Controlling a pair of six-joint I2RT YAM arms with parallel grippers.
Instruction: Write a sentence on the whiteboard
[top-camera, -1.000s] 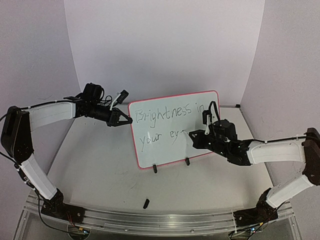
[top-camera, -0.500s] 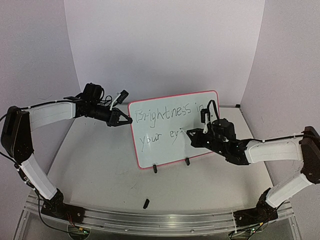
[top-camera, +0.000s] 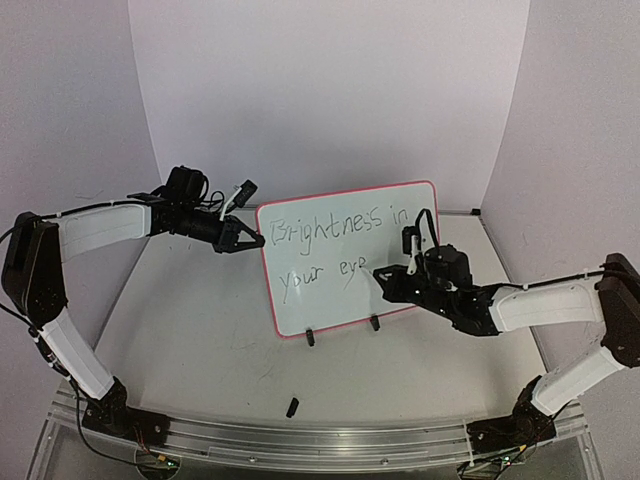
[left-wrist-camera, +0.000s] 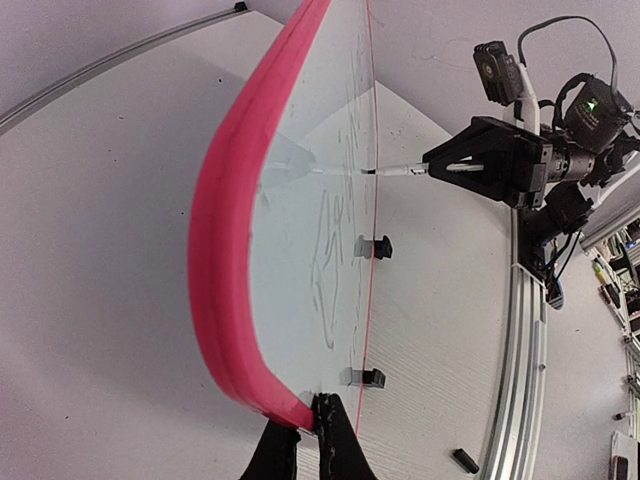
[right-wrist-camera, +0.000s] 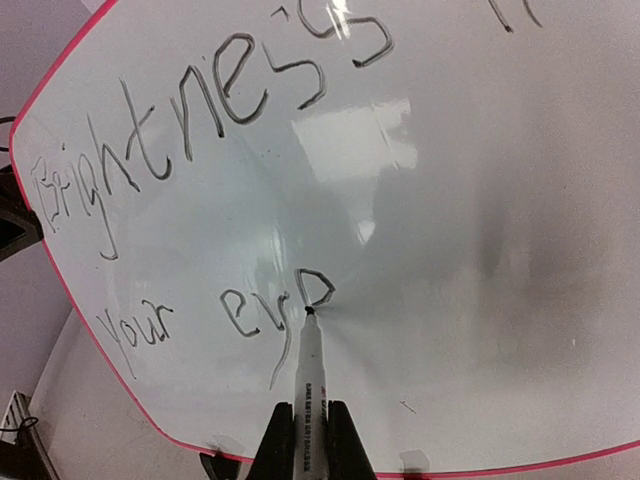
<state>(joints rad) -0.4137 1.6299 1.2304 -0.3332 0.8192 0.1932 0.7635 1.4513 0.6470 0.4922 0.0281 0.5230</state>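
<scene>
Since a second ago "eye" is completed in the dark handwritten sentence (right-wrist-camera: 270, 315) by the slim white-barrelled marker pen (right-wrist-camera: 305, 370) clamped in jaws of the right gripper (right-wrist-camera: 305, 440), while the red-framed glossy white whiteboard (top-camera: 330, 300) is steadied upright on the bench (top-camera: 200, 350) by shut jaws of the left gripper (left-wrist-camera: 305, 442).

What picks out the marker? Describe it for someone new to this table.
Start at the red-framed whiteboard mid-table. The right gripper reaches to its lower line of writing, and the marker is the slim pen clamped in it, tip touching the board. Unlike the small black piece loose near the front rail, it is long and pale-barrelled.
</scene>
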